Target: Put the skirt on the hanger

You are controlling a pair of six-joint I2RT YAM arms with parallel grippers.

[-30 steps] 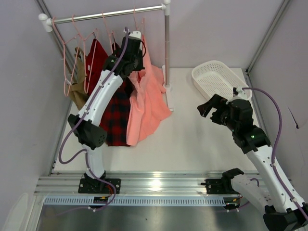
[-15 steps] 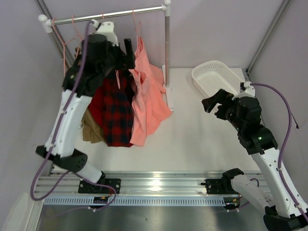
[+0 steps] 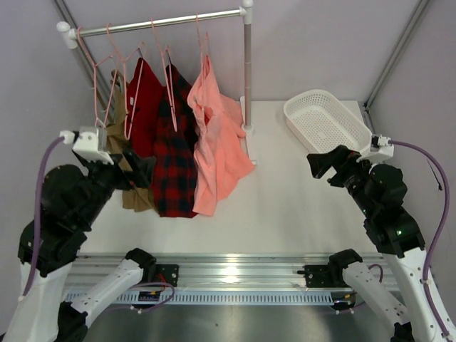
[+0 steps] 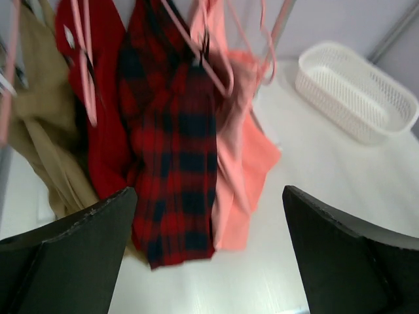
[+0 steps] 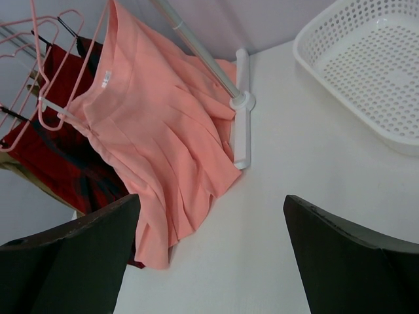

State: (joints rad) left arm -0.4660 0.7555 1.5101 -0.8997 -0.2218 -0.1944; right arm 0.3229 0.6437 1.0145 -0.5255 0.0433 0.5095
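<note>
The salmon-pink skirt [image 3: 214,142] hangs from a pale-pink wire hanger [image 3: 200,37] hooked on the rail, at the right end of the row of clothes. Its hem rests on the table. In the right wrist view the skirt [image 5: 157,144] shows a small white label at its waist. My left gripper [image 3: 139,169] is open and empty, drawn back to the near left, well apart from the clothes. In its own view the left gripper [image 4: 209,193] faces the garments from a distance. My right gripper [image 3: 322,168] is open and empty to the right of the skirt, with bare table under the right gripper [image 5: 211,197].
A red-and-black plaid shirt [image 3: 174,164], a red garment [image 3: 144,100] and a tan one [image 3: 121,142] hang left of the skirt. Spare pink hangers [image 3: 107,78] hang at the rail's left end. The white rail [image 3: 171,20] stands on a post [image 3: 247,71]. A white basket [image 3: 326,120] sits at the back right.
My left arm has pulled away from the rail, down to the near left, and its gripper has opened. The skirt stays hanging. My right arm has drifted a little right.
</note>
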